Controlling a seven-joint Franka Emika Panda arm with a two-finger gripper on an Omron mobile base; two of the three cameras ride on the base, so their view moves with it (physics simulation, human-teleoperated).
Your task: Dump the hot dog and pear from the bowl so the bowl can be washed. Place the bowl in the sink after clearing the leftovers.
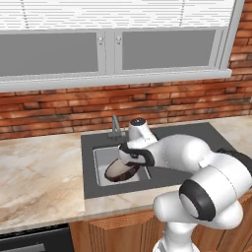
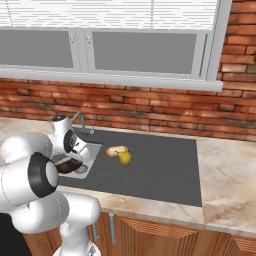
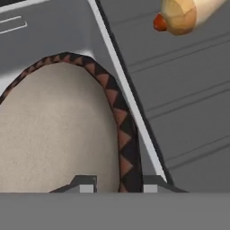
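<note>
The bowl (image 1: 120,171) (image 2: 67,164), with a dark brown patterned rim and a grey-tan inside, hangs tilted low in the sink (image 1: 101,156) (image 2: 90,150). In the hand view the bowl (image 3: 58,134) is empty and its rim passes between the two fingertips, so my gripper (image 3: 119,184) (image 1: 134,158) is shut on it. The hot dog (image 2: 116,149) (image 3: 179,15) and the yellow pear (image 2: 125,158) lie side by side on the dark ribbed surround, just right of the basin.
A grey faucet (image 1: 114,125) (image 2: 80,120) stands behind the basin. The dark ribbed surround (image 2: 160,170) stretches right of the sink. Marble counter (image 1: 39,172) lies on both sides, with a brick wall and window behind.
</note>
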